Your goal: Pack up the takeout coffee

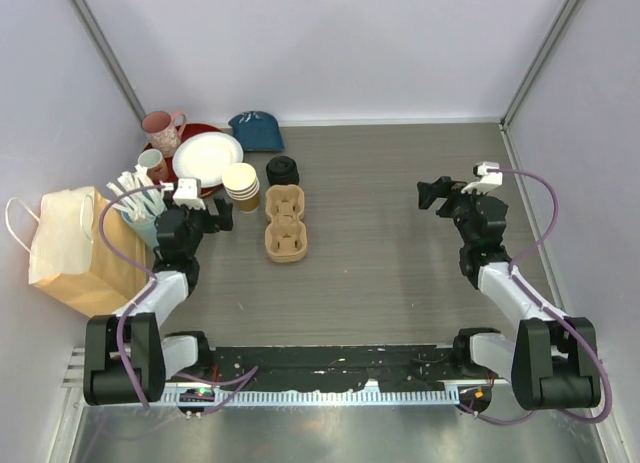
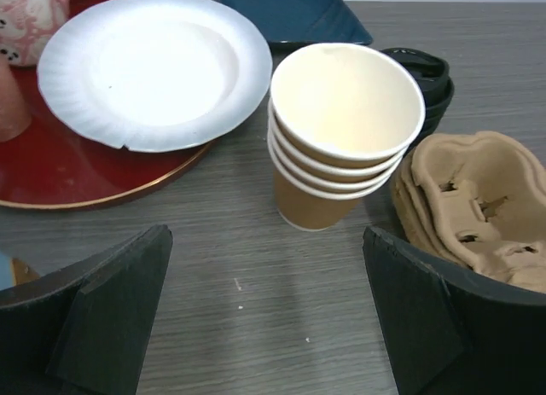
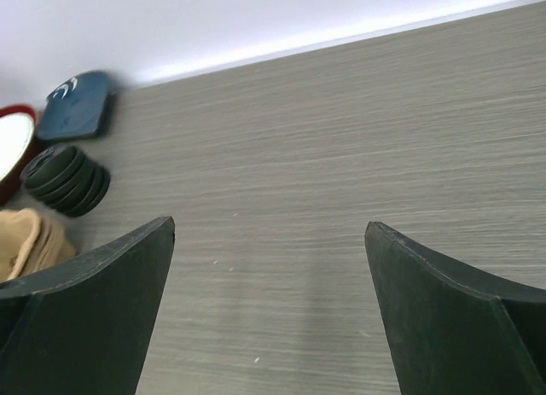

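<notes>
Cups (image 2: 345, 130) of tan paper, nested in one upright lidless stack beside the black lids (image 2: 431, 79) and cardboard carriers (image 2: 478, 207), are found just ahead of the left gripper (image 2: 269, 314), spread wide and empty, while the right gripper (image 3: 269, 314), equally wide and empty, is seen well apart.

The top camera sits above and behind my bases, looking down over the desk (image 1: 400, 233) toward the far wall. My left wrist camera rides low and close, looking out between the fingers of my left hand (image 2: 266, 241) at the cup stack (image 2: 341, 130) and carrier tray (image 2: 478, 207). My right wrist camera looks past my right hand (image 3: 269, 229), low across the desk to that wall. Both wrist views share the black lids (image 2: 431, 79) and the carrier tray; the top view takes in everything.
</notes>
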Controlling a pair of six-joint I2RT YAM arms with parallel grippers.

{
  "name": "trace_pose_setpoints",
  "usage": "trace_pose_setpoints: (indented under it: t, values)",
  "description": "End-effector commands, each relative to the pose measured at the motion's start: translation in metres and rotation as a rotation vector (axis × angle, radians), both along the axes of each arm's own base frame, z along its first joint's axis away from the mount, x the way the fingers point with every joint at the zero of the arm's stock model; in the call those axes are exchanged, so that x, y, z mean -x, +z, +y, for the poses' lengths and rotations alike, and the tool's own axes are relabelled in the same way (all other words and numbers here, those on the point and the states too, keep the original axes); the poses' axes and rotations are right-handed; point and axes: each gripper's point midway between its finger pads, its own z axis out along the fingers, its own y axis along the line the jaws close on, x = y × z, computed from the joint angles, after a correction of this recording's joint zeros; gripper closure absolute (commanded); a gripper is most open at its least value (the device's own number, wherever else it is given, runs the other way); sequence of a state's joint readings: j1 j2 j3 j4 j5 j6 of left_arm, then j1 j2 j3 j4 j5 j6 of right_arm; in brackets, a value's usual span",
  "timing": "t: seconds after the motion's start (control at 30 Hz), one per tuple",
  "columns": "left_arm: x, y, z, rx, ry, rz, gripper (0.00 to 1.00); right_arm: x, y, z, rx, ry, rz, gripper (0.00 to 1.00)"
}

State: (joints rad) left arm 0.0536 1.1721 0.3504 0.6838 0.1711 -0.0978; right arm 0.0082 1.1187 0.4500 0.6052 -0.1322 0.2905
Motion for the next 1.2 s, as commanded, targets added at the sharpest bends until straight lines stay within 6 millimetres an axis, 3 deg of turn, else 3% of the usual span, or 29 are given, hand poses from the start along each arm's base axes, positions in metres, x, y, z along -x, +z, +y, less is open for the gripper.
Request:
trace_pose_setpoints:
  t: [0.0,0.1,0.13,0.27,0.3,0.43,0.5,0.53,0.57,0.6,0.67,0.7,0.73,0.87,1.07,1.17]
  values:
    - [0.009,-0.005,-0.022,0.011,-0.14,0.176,0.0,0.003,0.027,0.032,0.007,0.102,-0.005,0.02]
    - [0.028,0.0,-0.045,0.056,-0.271,0.291,0.04,0.008,0.034,0.048,0.031,0.158,0.008,0.03]
    - [0.023,0.023,-0.048,0.057,-0.296,0.276,0.06,0.011,0.031,0.052,0.033,0.175,0.028,0.04]
    - [0.029,0.06,-0.054,0.06,-0.345,0.365,0.15,0.016,0.045,0.063,0.018,0.211,0.044,0.07]
    - [0.028,0.077,-0.054,0.062,-0.349,0.378,0.16,0.018,0.045,0.065,0.018,0.22,0.054,0.09]
    - [0.016,0.108,-0.055,0.056,-0.36,0.375,0.23,0.023,0.042,0.071,0.014,0.236,0.111,0.14]
    - [0.002,0.126,-0.05,0.045,-0.331,0.351,0.36,0.022,0.043,0.073,0.009,0.235,0.124,0.17]
    - [-0.011,0.116,-0.042,0.036,-0.285,0.385,0.41,0.023,0.041,0.076,0.011,0.246,0.141,0.17]
    - [-0.017,0.116,-0.039,0.027,-0.264,0.396,0.5,0.022,0.042,0.077,0.012,0.249,0.145,0.18]
    - [-0.025,0.121,-0.035,0.016,-0.243,0.402,0.52,0.021,0.039,0.079,0.016,0.254,0.161,0.18]
    - [-0.038,0.102,-0.031,0.003,-0.212,0.483,0.53,0.02,0.034,0.082,0.028,0.265,0.186,0.18]
    - [-0.047,0.109,-0.031,-0.037,-0.224,0.465,0.52,0.019,0.027,0.083,0.039,0.268,0.211,0.19]
    - [-0.054,0.096,-0.03,-0.045,-0.225,0.505,0.5,0.018,0.024,0.085,0.042,0.271,0.22,0.19]
    - [-0.076,0.081,-0.024,-0.114,-0.204,0.543,0.46,0.013,0.015,0.09,0.049,0.281,0.251,0.2]
    - [-0.093,0.052,-0.024,-0.12,-0.226,0.606,0.53,0.005,-0.001,0.095,0.056,0.284,0.294,0.2]
    - [-0.098,0.047,-0.026,-0.117,-0.238,0.612,0.6,0.003,-0.008,0.096,0.061,0.285,0.313,0.21]
